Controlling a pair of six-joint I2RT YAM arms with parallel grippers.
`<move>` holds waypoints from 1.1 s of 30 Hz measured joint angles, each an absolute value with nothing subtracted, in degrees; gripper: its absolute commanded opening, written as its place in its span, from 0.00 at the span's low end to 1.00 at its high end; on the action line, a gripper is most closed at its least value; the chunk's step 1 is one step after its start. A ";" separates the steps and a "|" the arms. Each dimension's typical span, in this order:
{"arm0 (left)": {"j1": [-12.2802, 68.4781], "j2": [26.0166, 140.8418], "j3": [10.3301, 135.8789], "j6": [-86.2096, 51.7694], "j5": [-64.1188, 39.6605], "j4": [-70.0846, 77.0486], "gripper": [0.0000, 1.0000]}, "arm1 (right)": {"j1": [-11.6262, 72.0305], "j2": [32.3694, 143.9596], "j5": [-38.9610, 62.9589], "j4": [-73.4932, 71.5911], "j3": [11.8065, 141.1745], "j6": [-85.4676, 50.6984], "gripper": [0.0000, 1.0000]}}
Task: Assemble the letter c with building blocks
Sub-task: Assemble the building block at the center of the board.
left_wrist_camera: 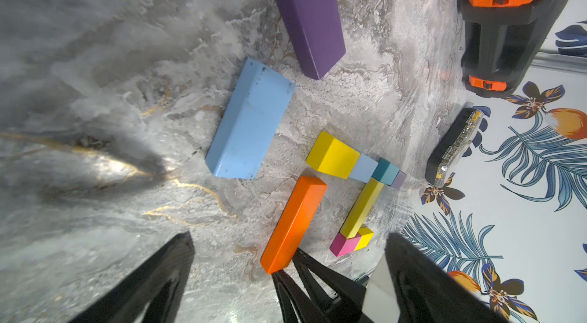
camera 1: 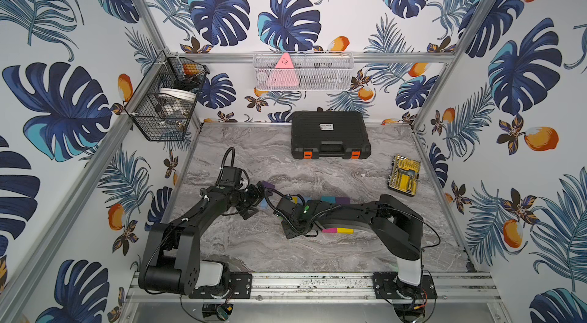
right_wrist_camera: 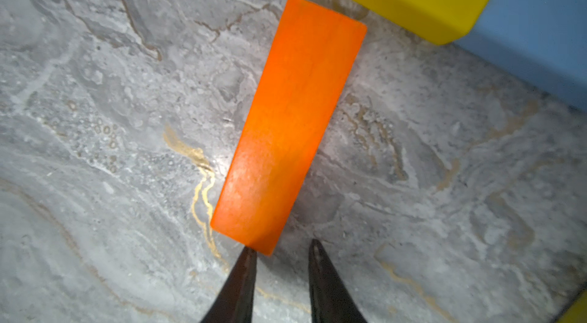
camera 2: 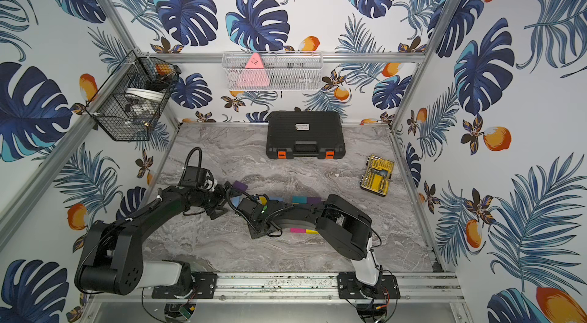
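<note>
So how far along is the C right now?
Partly built. Done: a row of yellow, light blue, teal and purple blocks meets a long yellow block, which reaches a magenta-and-yellow pair. In hand: the right fingers, nearly closed, sit at the orange block's end, not gripping it. Left: placing the orange, plus the big light blue block and big purple block lying loose.

Orange block (right_wrist_camera: 289, 127) lies flat on marble, near a row of yellow (left_wrist_camera: 333, 155), blue, teal blocks

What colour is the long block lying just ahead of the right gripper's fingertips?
Orange. The long block shows best in the right wrist view, lying flat on the marble table.
</note>
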State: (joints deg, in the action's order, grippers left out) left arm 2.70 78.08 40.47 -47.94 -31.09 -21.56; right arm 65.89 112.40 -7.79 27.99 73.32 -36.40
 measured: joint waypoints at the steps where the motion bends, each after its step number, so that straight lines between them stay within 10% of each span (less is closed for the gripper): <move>1: 2.70 78.08 40.47 -47.94 -31.11 -21.54 0.99 | 65.89 112.40 -7.79 27.99 73.34 -36.40 0.41; 9: 2.70 78.06 40.45 -47.94 -31.29 -21.50 0.99 | 64.31 108.09 -6.76 27.81 71.18 -37.93 0.51; 33: 2.96 78.17 40.34 -47.99 -32.80 -20.10 0.99 | 61.36 109.82 -7.84 29.26 71.20 -47.13 0.27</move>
State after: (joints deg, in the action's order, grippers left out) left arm 2.96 78.17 40.34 -47.99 -32.80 -20.10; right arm 61.36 109.82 -7.84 29.26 71.20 -47.13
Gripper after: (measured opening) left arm 0.991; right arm 0.267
